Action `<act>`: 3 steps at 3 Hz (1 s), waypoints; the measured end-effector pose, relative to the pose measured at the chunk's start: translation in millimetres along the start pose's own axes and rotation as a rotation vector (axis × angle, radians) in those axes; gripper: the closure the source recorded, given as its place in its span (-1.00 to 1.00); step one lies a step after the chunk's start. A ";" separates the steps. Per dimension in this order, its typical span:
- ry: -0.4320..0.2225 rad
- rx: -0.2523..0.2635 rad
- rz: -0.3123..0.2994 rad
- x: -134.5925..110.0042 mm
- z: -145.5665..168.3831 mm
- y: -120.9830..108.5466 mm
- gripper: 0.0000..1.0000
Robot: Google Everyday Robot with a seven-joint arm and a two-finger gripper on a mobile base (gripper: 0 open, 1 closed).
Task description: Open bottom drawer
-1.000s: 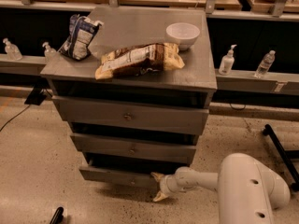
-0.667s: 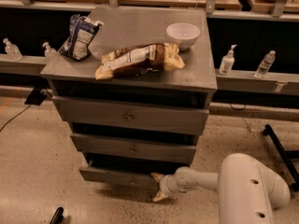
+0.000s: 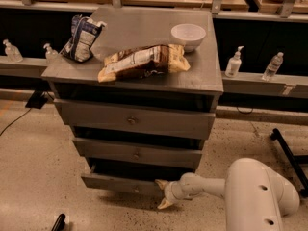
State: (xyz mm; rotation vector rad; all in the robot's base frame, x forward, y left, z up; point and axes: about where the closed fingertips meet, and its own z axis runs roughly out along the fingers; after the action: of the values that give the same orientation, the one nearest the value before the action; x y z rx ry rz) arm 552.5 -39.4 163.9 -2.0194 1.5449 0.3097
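Sitting at three o'clock of the bottom drawer (image 3: 120, 183), the lowest of three grey fronts and standing slightly out, the tool (image 3: 162, 194) spreads its tips, gripping nothing. The chest (image 3: 144, 25) carries two bags, a blue-white bag (image 3: 82, 37) and a yellow-brown bag (image 3: 142, 61), print unreadable, plus one bowl (image 3: 188, 35).

Drawer chest top (image 3: 207, 76): chip bag (image 3: 82, 38) upright at back left, bowl (image 3: 188, 35) at back right, snack bag (image 3: 143, 61) lying flat front of centre. Bottom drawer (image 3: 115, 183) under the other two, its front standing proud of the chest. Gripper (image 3: 162, 194) low at that front's right end, arm (image 3: 207, 186) coming in from the right. Ledge behind: two bottles left of the chest (image 3: 11, 51), two right (image 3: 233, 62).
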 end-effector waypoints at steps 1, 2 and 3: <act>-0.007 0.003 -0.010 -8.4 -8.4 4.3 -0.53; -0.007 0.003 -0.010 -8.2 -8.2 3.6 -0.80; -0.021 0.029 -0.068 -27.2 -25.5 -3.7 -0.78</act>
State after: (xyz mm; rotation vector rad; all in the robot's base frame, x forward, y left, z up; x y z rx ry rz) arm 543.8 -31.3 199.4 -2.0352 1.4566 0.2789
